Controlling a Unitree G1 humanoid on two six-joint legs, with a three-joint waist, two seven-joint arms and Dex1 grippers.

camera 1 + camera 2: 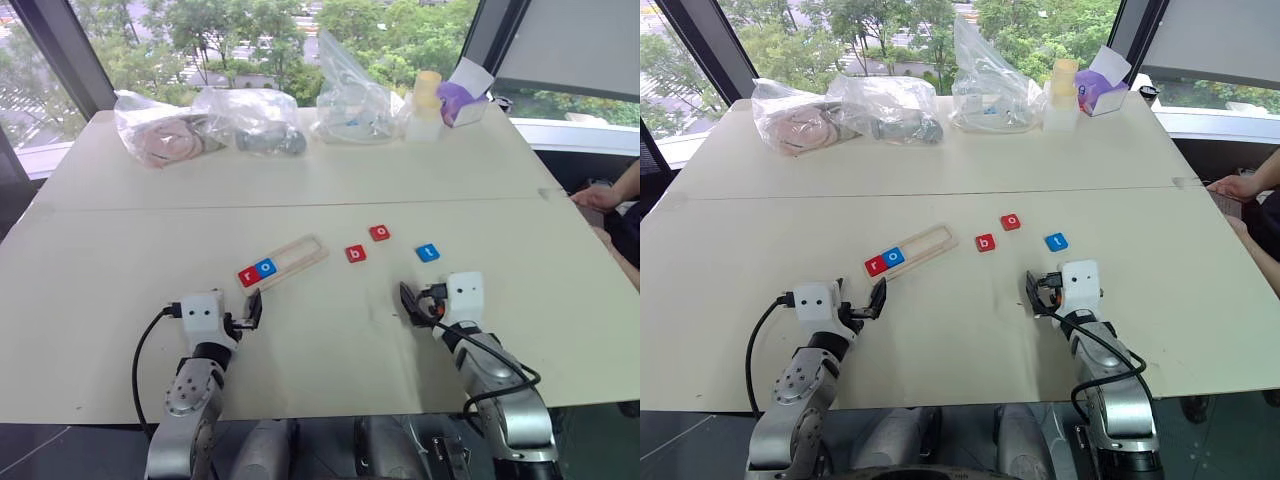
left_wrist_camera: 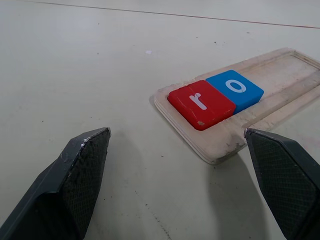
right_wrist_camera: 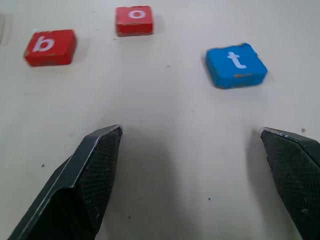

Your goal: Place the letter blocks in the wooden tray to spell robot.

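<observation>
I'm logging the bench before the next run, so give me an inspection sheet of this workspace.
Surface: pale table, seam across it.
Job's things: wooden tray holds red r and blue o at its near end; red b, red o and blue t lie loose on the table.
Clutter: plastic bags, cups, tissue box at the far edge.
Grippers: left gripper and right gripper open, empty.
Cables: black cable at the left wrist.
Surroundings: windows, trees; a person's hand.
</observation>
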